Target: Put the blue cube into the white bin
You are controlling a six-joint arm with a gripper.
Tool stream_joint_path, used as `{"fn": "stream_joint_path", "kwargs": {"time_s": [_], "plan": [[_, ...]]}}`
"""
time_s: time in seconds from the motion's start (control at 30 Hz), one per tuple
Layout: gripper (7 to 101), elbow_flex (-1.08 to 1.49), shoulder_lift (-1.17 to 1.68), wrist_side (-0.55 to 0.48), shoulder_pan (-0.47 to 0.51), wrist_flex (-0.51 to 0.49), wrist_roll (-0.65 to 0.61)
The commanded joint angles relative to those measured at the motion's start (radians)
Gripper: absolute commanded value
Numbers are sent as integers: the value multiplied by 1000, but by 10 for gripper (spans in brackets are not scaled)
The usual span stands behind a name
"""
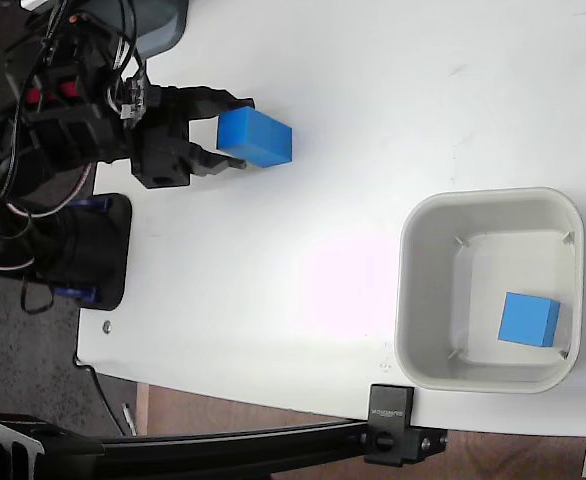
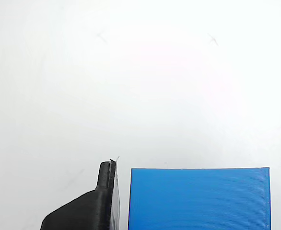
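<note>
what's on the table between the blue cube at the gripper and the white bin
Nothing: in the fixed view, bare white table runs from the blue cube at the gripper to the white bin.

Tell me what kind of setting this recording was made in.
Most likely a lab or test bench rather than a home: a plain white work table, a black robot arm with loose cabling at its edge, and a black clamp on a rail fixed to the table's lower side in the fixed view.

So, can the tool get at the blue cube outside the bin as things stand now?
Probably yes. The tool already has its fingers on either side of the blue cube, a small gap shows beside one finger, and nothing on the table blocks it.
</note>
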Motion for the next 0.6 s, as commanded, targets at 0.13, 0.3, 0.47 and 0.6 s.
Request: {"fn": "stream_joint_path", "kwargs": {"time_s": [0.13,0.3,0.47,0.6], "plan": [[884,-14,2,15,-9,-37,3],[659,-15,2,48,-23,-20,14],[478,-26,6,91,-40,15,26],[438,-34,18,101,-40,29,25]]}}
